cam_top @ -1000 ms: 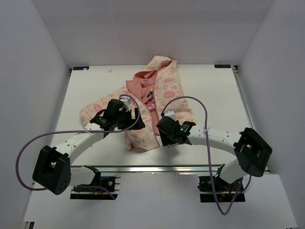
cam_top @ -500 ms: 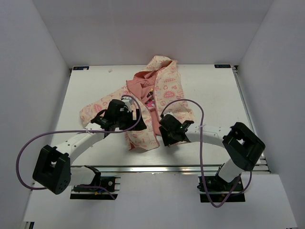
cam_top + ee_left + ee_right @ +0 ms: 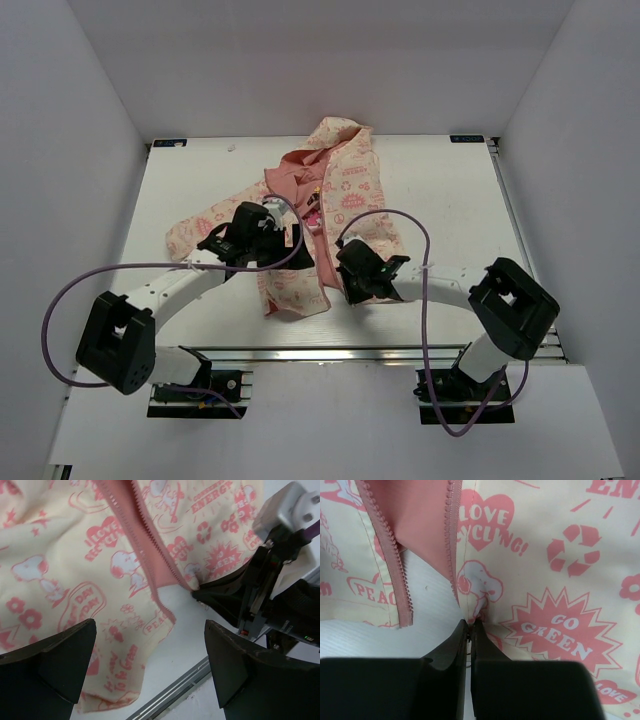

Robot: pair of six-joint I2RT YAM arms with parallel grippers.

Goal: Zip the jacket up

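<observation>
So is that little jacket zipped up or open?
Open: on the jacket, the two pink zipper halves lie apart at the hem, white table showing between.

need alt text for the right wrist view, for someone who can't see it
The right gripper is shut on the bottom hem of the cream, pink-printed jacket, right beside the pink zipper. The zipper is undone, its two halves spread apart with white table showing between them.

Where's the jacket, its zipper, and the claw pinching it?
jacket [image 3: 350, 186], top view, printed front panel.
zipper [image 3: 452, 530], right wrist view, right row of teeth.
right gripper [image 3: 470, 624], right wrist view, between its shut fingertips.
</observation>
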